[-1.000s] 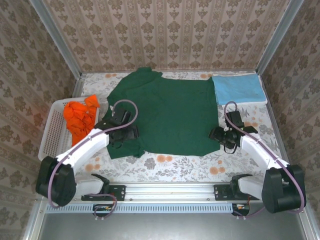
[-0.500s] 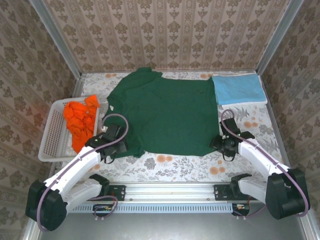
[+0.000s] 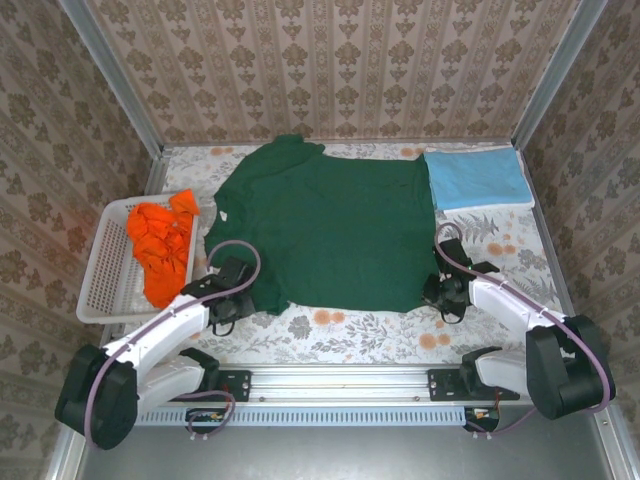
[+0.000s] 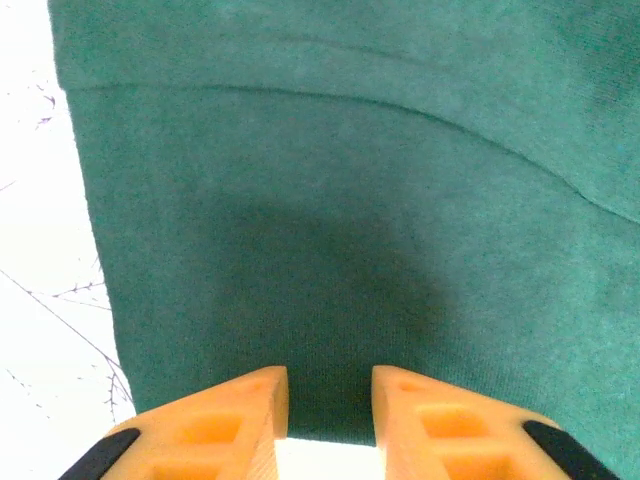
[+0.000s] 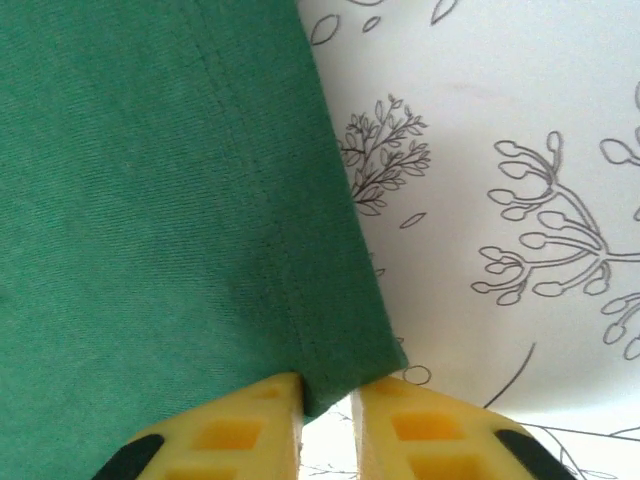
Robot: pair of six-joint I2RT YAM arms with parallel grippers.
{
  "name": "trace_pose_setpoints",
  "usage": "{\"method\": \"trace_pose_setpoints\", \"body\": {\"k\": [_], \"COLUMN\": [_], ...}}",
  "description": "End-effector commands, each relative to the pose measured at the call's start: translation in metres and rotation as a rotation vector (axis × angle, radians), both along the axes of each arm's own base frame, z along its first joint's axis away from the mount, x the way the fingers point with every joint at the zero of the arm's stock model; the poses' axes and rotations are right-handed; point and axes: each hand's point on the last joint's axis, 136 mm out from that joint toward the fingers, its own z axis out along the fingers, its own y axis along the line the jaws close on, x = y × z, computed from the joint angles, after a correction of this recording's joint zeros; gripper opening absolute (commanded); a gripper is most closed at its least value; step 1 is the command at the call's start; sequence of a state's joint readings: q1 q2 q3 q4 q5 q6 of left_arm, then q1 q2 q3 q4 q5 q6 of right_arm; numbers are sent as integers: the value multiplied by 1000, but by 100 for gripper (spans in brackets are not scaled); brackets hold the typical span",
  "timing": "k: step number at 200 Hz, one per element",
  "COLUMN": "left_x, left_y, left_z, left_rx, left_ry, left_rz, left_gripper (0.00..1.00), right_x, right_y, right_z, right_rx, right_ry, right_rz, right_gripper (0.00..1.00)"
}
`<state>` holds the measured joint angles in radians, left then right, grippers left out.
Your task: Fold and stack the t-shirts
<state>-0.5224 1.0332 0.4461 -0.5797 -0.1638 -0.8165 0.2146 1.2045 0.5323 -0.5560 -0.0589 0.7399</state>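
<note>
The right gripper (image 5: 327,392) pinches the near right corner of the dark green t-shirt (image 3: 330,230), its fingers almost together on the hem. The left gripper (image 4: 330,388) straddles the edge of the near left sleeve with a narrow gap showing; whether it bites cannot be told. The shirt lies flat on the table (image 3: 350,330), long axis left to right, collar toward the white basket (image 3: 100,262), hem toward the folded light blue t-shirt (image 3: 477,178).

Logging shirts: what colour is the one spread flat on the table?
The t-shirt is dark green, clearest in the top external view.
</note>
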Motion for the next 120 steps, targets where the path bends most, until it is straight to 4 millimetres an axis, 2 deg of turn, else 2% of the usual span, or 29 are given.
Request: {"method": "trace_pose_setpoints", "body": {"k": [1, 15, 52, 87, 94, 104, 120], "left_x": [7, 8, 1, -6, -9, -13, -18], "left_y": [-2, -2, 0, 4, 6, 9, 8], "left_z": [1, 4, 18, 34, 35, 35, 30], "left_rx": [-19, -20, -31, -19, -10, 10, 10], "left_ry": [-40, -42, -59, -53, -44, -27, -2], "left_rz": [28, 24, 18, -4, -6, -1, -2], "left_gripper": [13, 0, 0, 0, 7, 27, 40], "right_x": [1, 2, -2, -1, 0, 0, 0], "right_y": [-1, -2, -14, -15, -15, -15, -16], "right_z": [-2, 1, 19, 35, 36, 38, 37], "right_rx": [-11, -15, -62, -58, -59, -62, -63], "right_ry": [-7, -20, -84, -136, -138, -138, -139], "right_rz": [-4, -6, -26, -31, -29, -24, -23], "right_gripper": [8, 2, 0, 0, 0, 0, 0]}}
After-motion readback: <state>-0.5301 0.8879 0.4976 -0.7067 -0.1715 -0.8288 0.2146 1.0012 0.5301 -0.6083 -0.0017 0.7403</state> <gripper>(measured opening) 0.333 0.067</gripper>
